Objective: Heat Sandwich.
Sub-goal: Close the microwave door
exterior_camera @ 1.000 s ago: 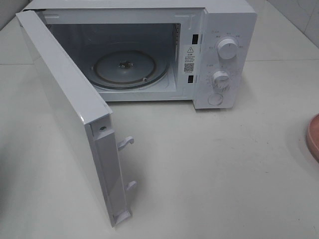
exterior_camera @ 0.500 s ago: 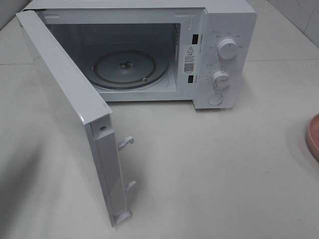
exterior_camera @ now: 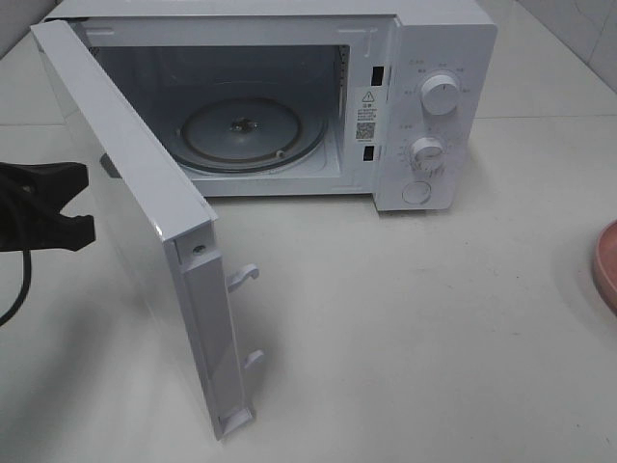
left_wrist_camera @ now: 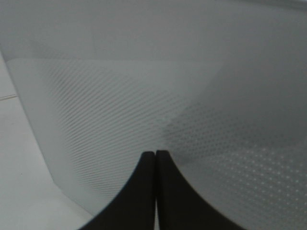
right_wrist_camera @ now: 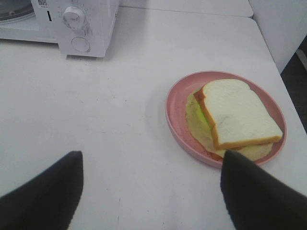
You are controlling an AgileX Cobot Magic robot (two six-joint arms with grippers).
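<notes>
The sandwich (right_wrist_camera: 240, 112), white bread over a green leafy layer, lies on a round pink plate (right_wrist_camera: 177, 110) in the right wrist view. My right gripper (right_wrist_camera: 151, 191) hovers just short of the plate, open, with nothing between its fingers. In the exterior view only the plate's rim (exterior_camera: 607, 260) shows at the right edge, and the sandwich is out of view there. My left gripper (exterior_camera: 67, 204) reaches in from the left edge, beside the outer face of the microwave door (exterior_camera: 125, 212). In the left wrist view its fingers (left_wrist_camera: 155, 152) are shut together, empty, close to the door's dotted window.
The white microwave (exterior_camera: 434, 58) stands at the back with its door swung wide toward the front left. Its glass turntable (exterior_camera: 253, 130) is bare. Two dials and a button sit on its right panel (exterior_camera: 429, 149). The door's latch hooks (exterior_camera: 246, 275) jut out.
My left gripper has come into the exterior view from the left edge, toward the door's outer face. The door, the microwave and the plate have not moved.
</notes>
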